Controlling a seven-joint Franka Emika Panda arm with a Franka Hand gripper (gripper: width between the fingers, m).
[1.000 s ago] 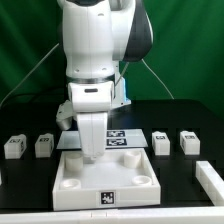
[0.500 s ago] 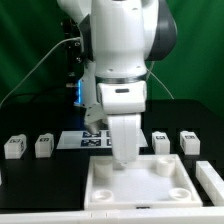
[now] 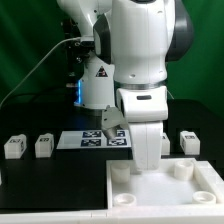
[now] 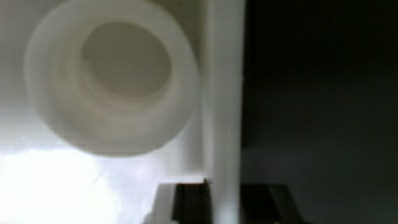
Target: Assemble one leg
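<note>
The large flat white tray piece (image 3: 160, 196) with round corner sockets lies on the black table at the exterior view's lower right. My gripper (image 3: 147, 165) stands upright over its far edge and is shut on its wall. In the wrist view the gripper (image 4: 226, 192) shows dark fingers (image 4: 187, 205) on either side of the white wall (image 4: 222, 100), beside a round socket (image 4: 116, 85). Small white legs with tags stand apart from it: two on the left (image 3: 13, 147) (image 3: 43, 146) and two on the right (image 3: 187, 142).
The marker board (image 3: 92, 139) lies flat behind the tray, left of my gripper. The arm's white body fills the upper right of the exterior view. Cables and a blue-lit device (image 3: 78, 92) stand at the back.
My gripper and the tray piece in it have slid together toward the exterior view's right, from the centre to the right edge. The legs have not moved.
</note>
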